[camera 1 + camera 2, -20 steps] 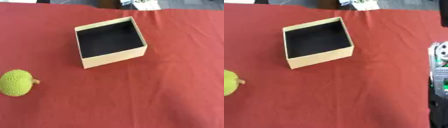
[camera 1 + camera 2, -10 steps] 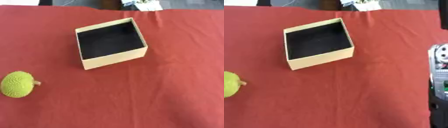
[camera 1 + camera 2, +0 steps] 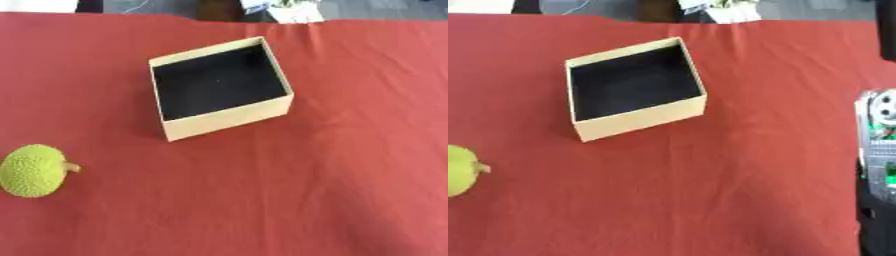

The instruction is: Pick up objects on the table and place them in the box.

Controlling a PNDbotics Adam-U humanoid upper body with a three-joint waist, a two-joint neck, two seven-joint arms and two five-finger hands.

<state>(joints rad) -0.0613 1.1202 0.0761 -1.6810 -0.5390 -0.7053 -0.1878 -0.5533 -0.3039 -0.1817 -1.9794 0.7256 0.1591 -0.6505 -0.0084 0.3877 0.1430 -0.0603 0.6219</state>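
Fruit: a bumpy green fruit (image 3: pixel 33 170) is lying on the red surface (image 3: pixel 332 190), well apart from the box.
Box: the tan box (image 3: pixel 220 88) is sitting open-topped and empty, awaiting it.
Fingers: part of a hand is showing at the right edge, far from the fruit, but their state cannot be told.

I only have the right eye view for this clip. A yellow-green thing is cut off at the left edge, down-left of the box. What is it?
Observer: The left eye view shows it whole: a round yellow-green fruit with bumpy skin, lying on the red cloth.
Operator: Does anything stick out of it that the fingers might take?
Observer: A short brownish stem sticks out of its right side, pointing toward the middle of the table.
Operator: Is a hand near it, past my left edge?
Observer: No. The left eye view shows bare cloth right around the fruit, and no hand.
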